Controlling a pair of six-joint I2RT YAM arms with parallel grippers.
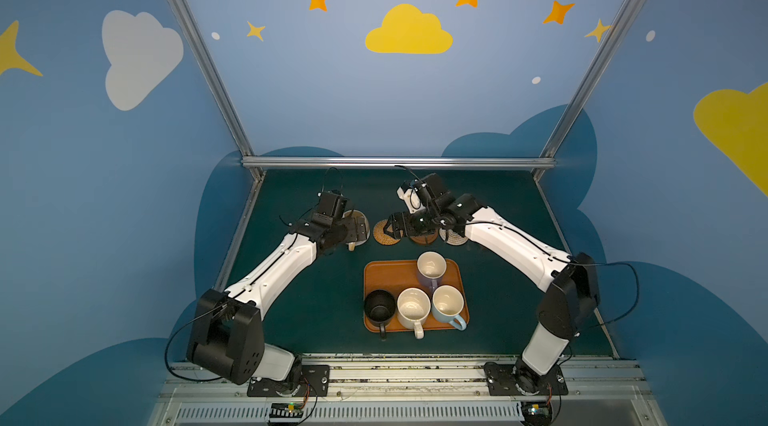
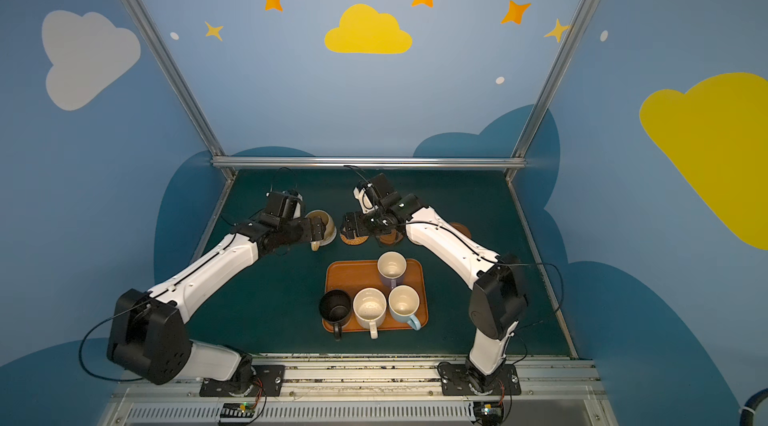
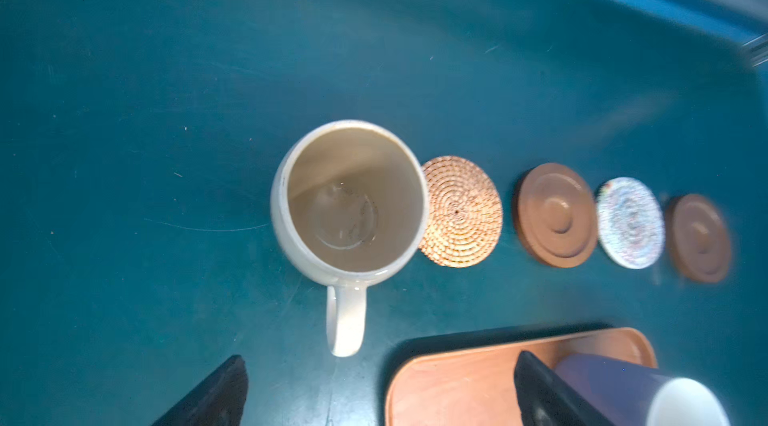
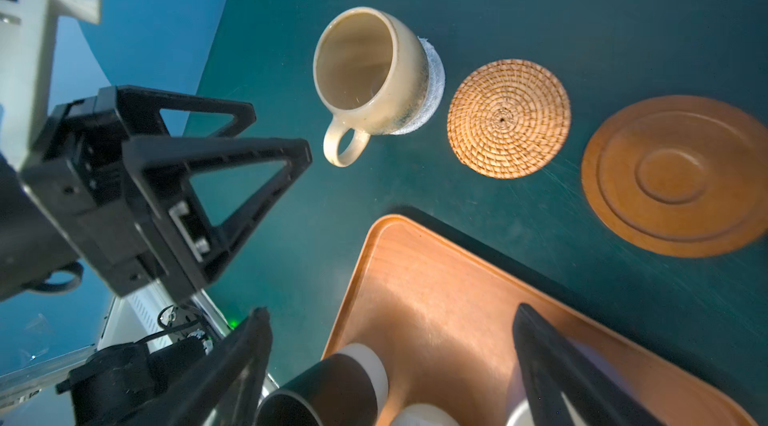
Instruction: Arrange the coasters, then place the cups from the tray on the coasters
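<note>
Pale yellow ceramic mug (image 4: pixel 365 75) parked upright on a pale woven round coaster (image 4: pixel 434 83), at the left end of the coaster row.

The left gripper (image 3: pixel 380 355) sits beside it, fingers spread wide and gripping nothing. The right gripper (image 1: pixel 392 231) hangs near the orange-tan rattan disc (image 4: pixel 509 118), also wide and empty. Lavender mug (image 1: pixel 430 278), black mug (image 1: pixel 379 307), cream-white mug (image 1: pixel 413 307) and light blue mug (image 1: pixel 455 320) are on the flat orange-brown tray (image 1: pixel 374 274).

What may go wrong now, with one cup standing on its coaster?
1. The open left gripper is close to the handle of the pale yellow cup; pulling back carelessly might nudge it off its coaster.
2. The black cup, cream-white cup and light blue cup stand packed together on the tray; grasping one may knock a neighbour.
</note>
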